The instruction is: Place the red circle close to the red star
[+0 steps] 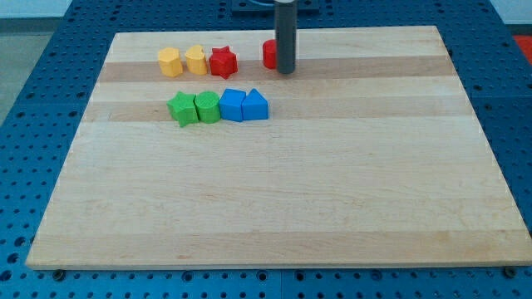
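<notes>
Wooden tabletop (274, 191): my tip (286, 71) sits touching the red circle's (269, 54) right side, ready to shove it left toward the red star (223, 61); no jaws here.

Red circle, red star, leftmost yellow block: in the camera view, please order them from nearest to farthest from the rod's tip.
Measured from my tip:
1. Red circle, touching the rod's left side, partly hidden.
2. Red star, further to the view's left.
3. Leftmost yellow block, at the row's left end.
</notes>
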Tool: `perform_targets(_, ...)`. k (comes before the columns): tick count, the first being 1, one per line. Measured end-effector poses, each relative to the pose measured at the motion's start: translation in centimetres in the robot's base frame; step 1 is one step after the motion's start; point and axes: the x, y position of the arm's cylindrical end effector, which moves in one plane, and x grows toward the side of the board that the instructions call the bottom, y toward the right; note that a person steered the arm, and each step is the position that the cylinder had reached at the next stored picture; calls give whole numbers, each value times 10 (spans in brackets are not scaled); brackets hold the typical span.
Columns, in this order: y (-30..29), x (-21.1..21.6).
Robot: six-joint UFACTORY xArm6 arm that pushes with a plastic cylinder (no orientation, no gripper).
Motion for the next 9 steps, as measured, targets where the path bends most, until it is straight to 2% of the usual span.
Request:
perform_targets(1, 3, -37)
perform_targets(5, -26, -33)
perform_targets(7, -29, -95)
perform_targets(9, -36, -92)
